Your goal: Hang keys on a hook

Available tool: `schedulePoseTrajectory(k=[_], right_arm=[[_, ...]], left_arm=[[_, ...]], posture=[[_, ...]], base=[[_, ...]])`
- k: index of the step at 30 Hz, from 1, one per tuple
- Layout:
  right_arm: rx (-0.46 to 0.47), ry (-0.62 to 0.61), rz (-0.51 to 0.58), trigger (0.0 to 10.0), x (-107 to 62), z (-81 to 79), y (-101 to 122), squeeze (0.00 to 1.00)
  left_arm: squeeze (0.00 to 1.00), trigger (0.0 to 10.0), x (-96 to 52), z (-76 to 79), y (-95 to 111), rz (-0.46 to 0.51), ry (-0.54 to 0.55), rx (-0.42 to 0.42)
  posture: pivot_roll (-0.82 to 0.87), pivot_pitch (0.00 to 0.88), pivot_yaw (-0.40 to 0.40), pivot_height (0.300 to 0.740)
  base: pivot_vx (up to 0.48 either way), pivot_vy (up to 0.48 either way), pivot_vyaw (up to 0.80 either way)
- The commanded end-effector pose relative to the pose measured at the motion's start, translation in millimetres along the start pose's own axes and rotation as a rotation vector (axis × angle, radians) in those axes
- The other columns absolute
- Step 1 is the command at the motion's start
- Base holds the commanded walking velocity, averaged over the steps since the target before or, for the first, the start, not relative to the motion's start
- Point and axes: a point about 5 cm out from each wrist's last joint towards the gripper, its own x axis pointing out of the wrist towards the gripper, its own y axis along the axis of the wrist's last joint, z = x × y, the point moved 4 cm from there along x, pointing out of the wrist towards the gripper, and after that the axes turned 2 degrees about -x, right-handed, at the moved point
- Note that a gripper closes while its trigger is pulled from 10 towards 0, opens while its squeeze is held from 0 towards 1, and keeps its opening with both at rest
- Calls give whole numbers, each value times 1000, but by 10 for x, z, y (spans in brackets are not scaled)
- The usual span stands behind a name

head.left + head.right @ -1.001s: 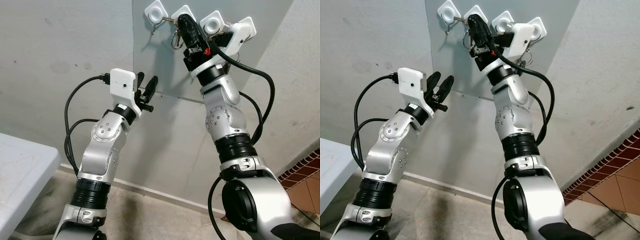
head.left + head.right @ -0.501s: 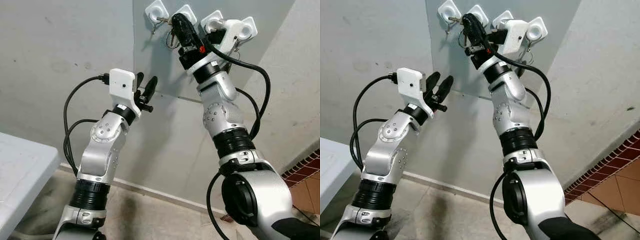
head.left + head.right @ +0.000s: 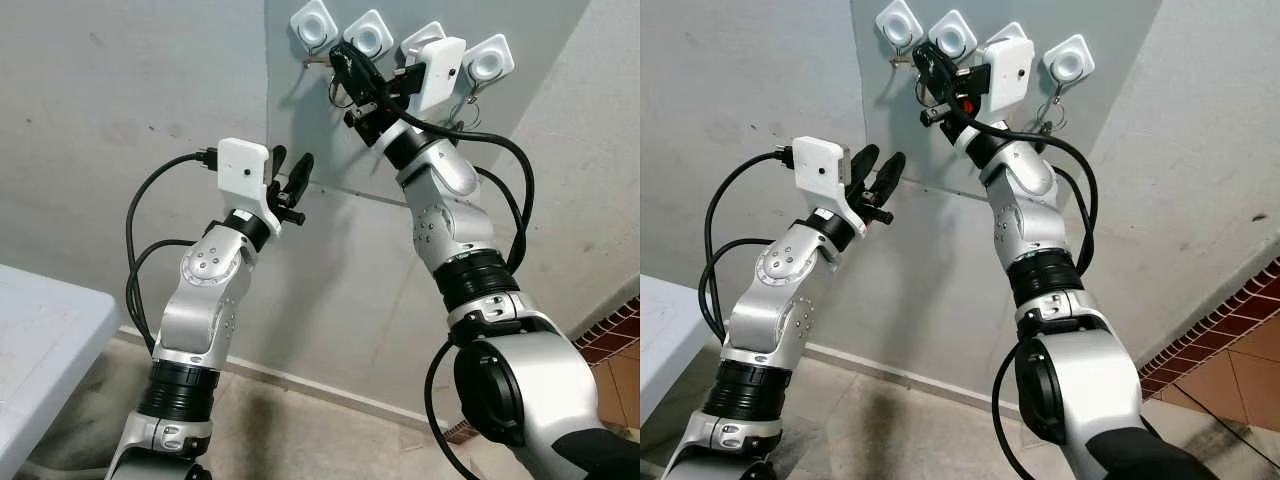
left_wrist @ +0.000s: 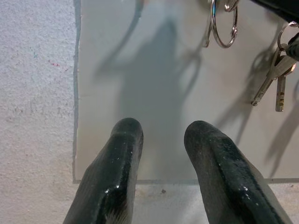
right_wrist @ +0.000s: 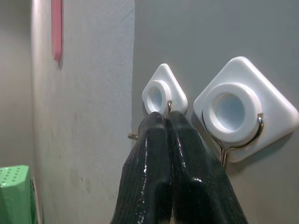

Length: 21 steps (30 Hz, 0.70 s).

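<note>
Hooks in white diamond-shaped mounts sit in a row along the top of a grey panel [image 3: 330, 140] fixed to the wall. The right end effector [image 3: 338, 58] is raised to that row, its two black fingers pressed together with no gap between them, the tips just below the first hook [image 3: 313, 25] at the panel's left edge. In the right wrist view those closed fingers [image 5: 168, 140] point at that hook's small mount [image 5: 163, 95], with the second hook [image 5: 232, 109] beside it, its metal wire curving under the white ring. A key ring [image 3: 345, 88] dangles just beneath the right end effector; the fingers are holding its set of keys. Another set of keys [image 3: 462, 95] hangs from the last hook [image 3: 487, 62] at the right of the row. The left end effector [image 3: 290, 175] is held lower, near the panel's bottom edge, its fingers parted and holding nothing. A white bench [image 3: 40, 330] stands at the lower left.
</note>
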Motion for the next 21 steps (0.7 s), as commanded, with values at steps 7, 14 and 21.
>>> schedulePoseTrajectory(k=[7, 14, 21], right_arm=[[-7, 14, -164, 10000, -200, -28, -401, 0], [-15, 41, -216, 10000, -356, -56, -560, 1000], [-12, 25, -232, 10000, -484, -37, -635, 1000]], left_arm=[[0, 10000, -3, 18, 43, 12, -2, -2], [0, 10000, -1, 34, 44, 17, -7, -9], [0, 10000, -6, 39, 38, 16, -8, -11]], posture=[[140, 66, -86, 740], [138, 59, -85, 740], [138, 52, -86, 740]], base=[[0, 0, 0], [0, 0, 0], [0, 0, 0]])
